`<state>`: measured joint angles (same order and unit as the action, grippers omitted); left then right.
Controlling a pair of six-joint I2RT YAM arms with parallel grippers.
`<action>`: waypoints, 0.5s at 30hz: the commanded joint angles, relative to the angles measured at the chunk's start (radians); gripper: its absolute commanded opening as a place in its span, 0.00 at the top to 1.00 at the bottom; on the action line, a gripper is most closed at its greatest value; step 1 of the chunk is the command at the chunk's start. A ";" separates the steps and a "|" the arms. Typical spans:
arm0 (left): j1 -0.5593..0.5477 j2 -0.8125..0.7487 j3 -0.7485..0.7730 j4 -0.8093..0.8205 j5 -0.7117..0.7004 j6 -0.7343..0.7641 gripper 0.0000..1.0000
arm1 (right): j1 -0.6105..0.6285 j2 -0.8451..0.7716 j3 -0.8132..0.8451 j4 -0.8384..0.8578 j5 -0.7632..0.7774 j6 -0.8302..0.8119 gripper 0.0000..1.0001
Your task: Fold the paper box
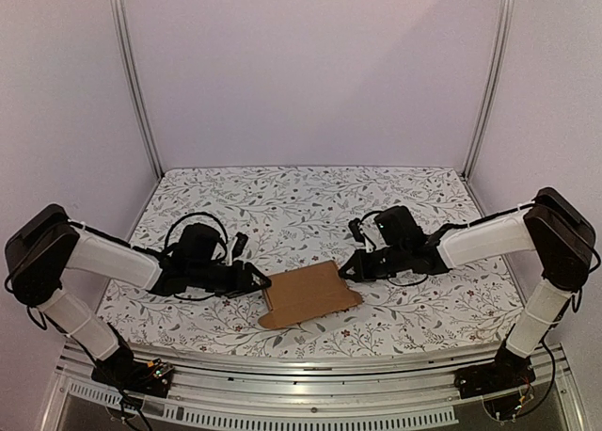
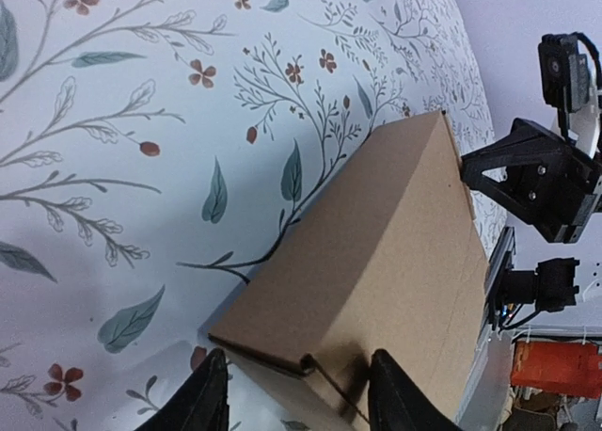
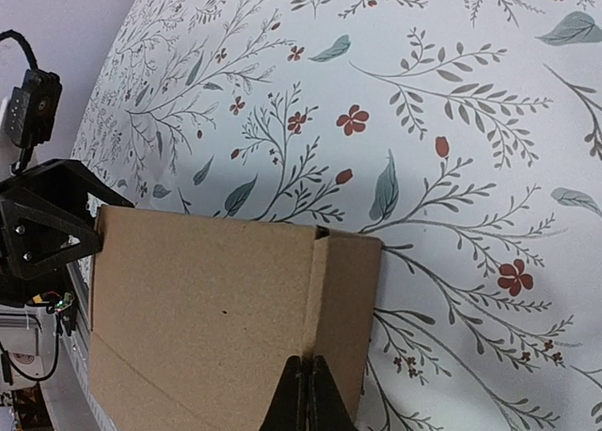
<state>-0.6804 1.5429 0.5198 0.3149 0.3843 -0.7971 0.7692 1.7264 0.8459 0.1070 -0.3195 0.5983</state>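
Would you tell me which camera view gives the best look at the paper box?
The top external view: the paper box shows there with its full outline, lying on the table between the two arms. Both wrist views show only part of it close up, cut off at the bottom of the frame.

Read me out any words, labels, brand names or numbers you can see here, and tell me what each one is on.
No readable text in any view.
The paper box: plain brown, no print or label.
The tablecloth: only leaves and flowers, no lettering.
The orange object past the table's edge, left wrist view: too blurred to tell whether it carries writing.
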 commanded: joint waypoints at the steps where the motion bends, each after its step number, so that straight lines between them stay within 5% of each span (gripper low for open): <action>1: 0.004 -0.043 -0.024 -0.028 0.016 -0.015 0.49 | 0.002 0.000 -0.077 -0.116 0.036 -0.011 1.00; 15: -0.034 0.004 -0.144 0.293 0.130 -0.237 0.36 | 0.001 -0.041 -0.143 -0.041 0.033 0.045 1.00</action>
<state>-0.6891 1.5146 0.3943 0.4862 0.4812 -0.9592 0.7696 1.6665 0.7502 0.1707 -0.3084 0.6224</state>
